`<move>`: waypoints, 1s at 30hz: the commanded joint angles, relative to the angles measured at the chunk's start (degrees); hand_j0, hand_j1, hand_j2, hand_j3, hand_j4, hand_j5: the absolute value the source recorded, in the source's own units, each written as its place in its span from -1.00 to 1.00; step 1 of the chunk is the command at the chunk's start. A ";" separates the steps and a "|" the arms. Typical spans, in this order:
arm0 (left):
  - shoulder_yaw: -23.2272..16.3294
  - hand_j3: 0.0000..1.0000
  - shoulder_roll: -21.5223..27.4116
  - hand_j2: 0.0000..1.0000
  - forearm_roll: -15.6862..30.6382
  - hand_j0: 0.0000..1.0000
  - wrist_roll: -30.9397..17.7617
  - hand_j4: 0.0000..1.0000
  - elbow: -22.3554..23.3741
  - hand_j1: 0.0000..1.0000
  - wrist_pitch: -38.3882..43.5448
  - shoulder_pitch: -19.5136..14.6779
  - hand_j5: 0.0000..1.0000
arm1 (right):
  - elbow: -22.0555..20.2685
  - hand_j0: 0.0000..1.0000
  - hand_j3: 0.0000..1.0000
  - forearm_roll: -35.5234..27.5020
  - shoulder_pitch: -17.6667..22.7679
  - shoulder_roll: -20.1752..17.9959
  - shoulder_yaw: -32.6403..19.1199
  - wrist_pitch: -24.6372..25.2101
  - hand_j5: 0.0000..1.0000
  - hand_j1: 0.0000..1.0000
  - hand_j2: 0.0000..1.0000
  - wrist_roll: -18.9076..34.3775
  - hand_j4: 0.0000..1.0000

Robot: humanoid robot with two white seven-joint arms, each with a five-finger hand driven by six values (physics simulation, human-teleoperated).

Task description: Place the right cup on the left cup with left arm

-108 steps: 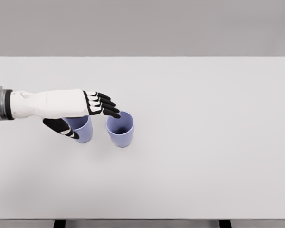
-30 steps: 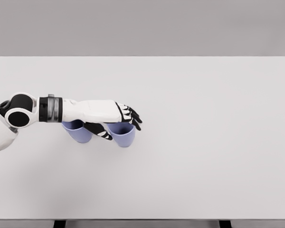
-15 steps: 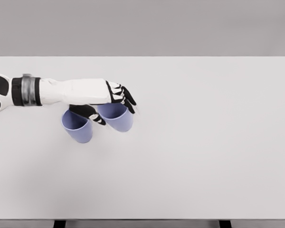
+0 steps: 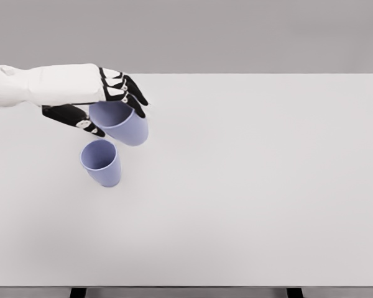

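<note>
Left hand (image 4: 102, 102) grips lifted cup (image 4: 121, 124) by its rim, tilted, just far-right of standing cup (image 4: 101, 162), for stacking.

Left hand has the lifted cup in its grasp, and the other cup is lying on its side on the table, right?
Not quite: the head view shows the other cup standing upright on the table, mouth up. The left hand does hold the lifted cup.

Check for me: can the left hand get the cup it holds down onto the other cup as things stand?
Probably yes. The left hand grips the lifted cup above and just right of the standing cup, whose mouth is open with nothing over it.
</note>
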 commanded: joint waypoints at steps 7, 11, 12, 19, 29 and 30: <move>-0.45 0.10 6.83 0.10 1.09 0.10 0.01 0.10 0.31 0.10 0.10 -0.62 0.10 | -0.03 1.00 1.00 0.00 0.00 0.00 0.00 0.04 1.00 1.00 1.00 0.01 1.00; -0.71 0.11 8.50 0.11 1.00 0.11 0.01 0.11 0.22 0.11 0.10 -0.62 0.11 | -0.03 1.00 1.00 0.00 0.00 0.00 0.00 0.04 1.00 1.00 1.00 0.01 1.00; -0.80 0.11 8.68 0.11 0.91 0.11 0.01 0.11 0.22 0.11 0.10 -0.53 0.11 | -0.03 1.00 1.00 0.00 0.00 0.00 0.00 0.04 1.00 1.00 1.00 0.01 1.00; -2.29 0.12 9.47 0.12 0.56 0.12 0.01 0.12 -0.04 0.12 0.10 0.35 0.12 | -0.03 1.00 1.00 0.00 0.00 0.00 0.08 0.04 1.00 1.00 1.00 0.01 1.00; -4.14 0.12 9.12 0.12 0.03 0.12 0.01 0.12 0.57 0.12 0.10 0.44 0.12 | -0.03 1.00 1.00 0.00 0.00 0.00 0.00 0.04 1.00 1.00 1.00 0.01 1.00; -4.14 0.12 9.03 0.12 0.03 0.12 0.01 0.12 1.10 0.12 0.10 0.53 0.12 | -0.03 1.00 1.00 0.00 0.00 0.00 0.00 -0.05 1.00 1.00 1.00 0.01 1.00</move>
